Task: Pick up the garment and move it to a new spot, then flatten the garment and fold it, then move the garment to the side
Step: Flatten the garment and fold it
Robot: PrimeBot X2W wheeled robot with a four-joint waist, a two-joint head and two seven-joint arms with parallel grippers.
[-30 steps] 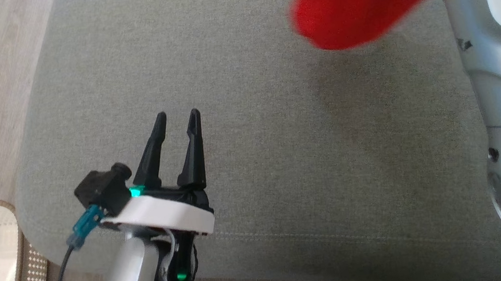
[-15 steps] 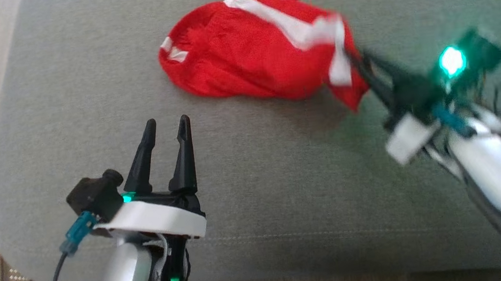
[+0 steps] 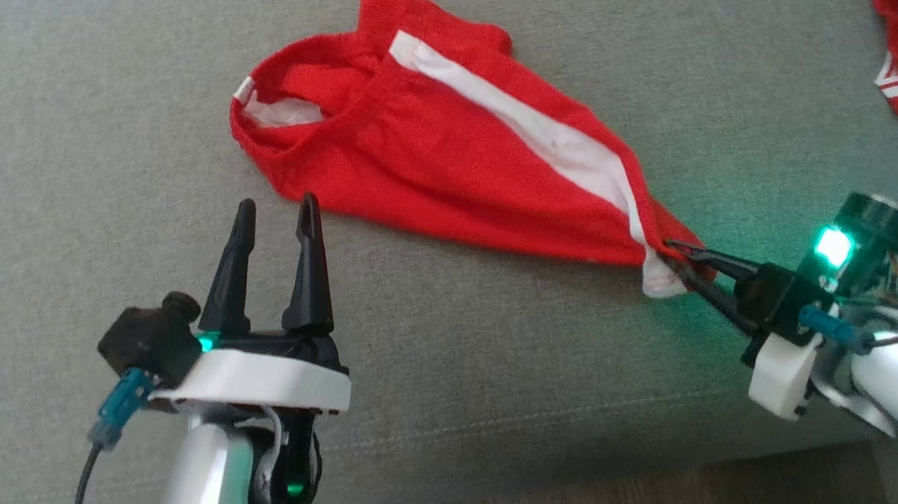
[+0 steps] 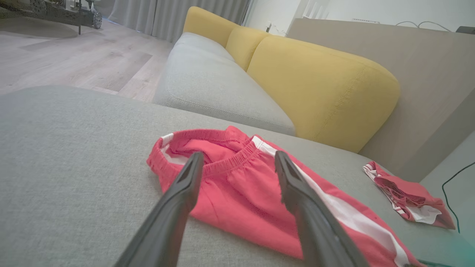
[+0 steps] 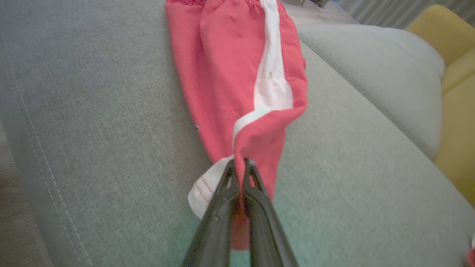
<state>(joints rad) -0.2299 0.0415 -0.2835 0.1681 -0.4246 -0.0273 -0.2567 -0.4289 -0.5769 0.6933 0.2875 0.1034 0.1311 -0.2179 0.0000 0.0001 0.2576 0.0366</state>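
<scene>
Garment (image 3: 447, 159) (one of two) pinched by right gripper (image 3: 672, 254).

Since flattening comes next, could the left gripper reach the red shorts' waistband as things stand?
Probably yes: the left gripper stands open close by the waistband, and nothing blocks the way.

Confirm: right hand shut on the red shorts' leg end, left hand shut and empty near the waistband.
Wrong on one count: the left hand is open, not shut, as the head view shows. The rest stands: the right hand is shut on the shorts at the leg end, and the left hand is empty near the waistband.
</scene>
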